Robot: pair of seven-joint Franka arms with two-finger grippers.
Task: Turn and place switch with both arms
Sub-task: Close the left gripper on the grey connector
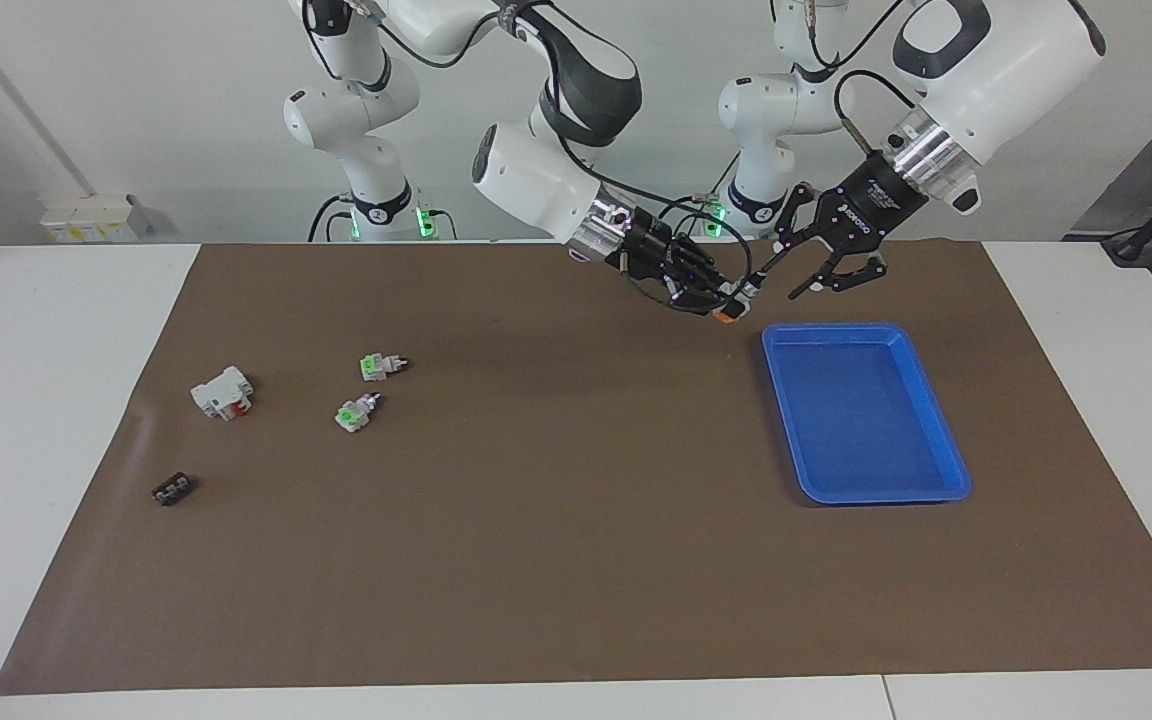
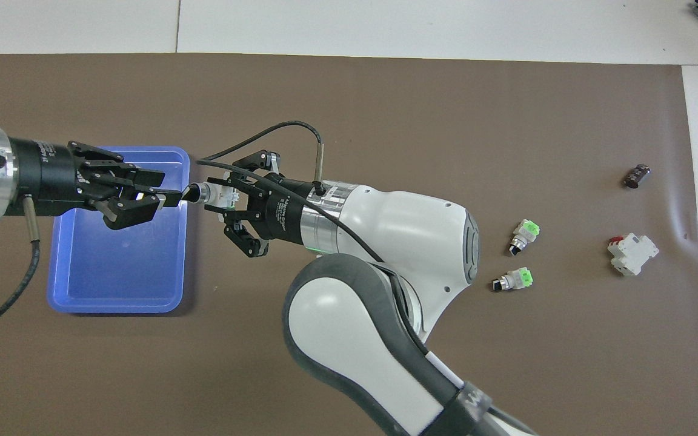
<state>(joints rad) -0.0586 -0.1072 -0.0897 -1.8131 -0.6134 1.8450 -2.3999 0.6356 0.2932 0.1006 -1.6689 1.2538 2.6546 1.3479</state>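
- While right gripper (image 2: 228, 200) clamps switch (image 2: 219, 195) body, left gripper (image 2: 170, 198) nears its knob
- light, stiff, slippery plastic
- hold the white body, over mat (image 1: 556, 560) beside tray (image 1: 936, 430)

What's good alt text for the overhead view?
Right gripper holds the switch at the blue tray's edge while the left gripper nears its black knob tip. Two green-ended switches lie toward the right arm's end.

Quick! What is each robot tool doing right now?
Left tool: part open, nearing the switch's black knob tip.
Right tool: shut on the switch body, near the blue tray.
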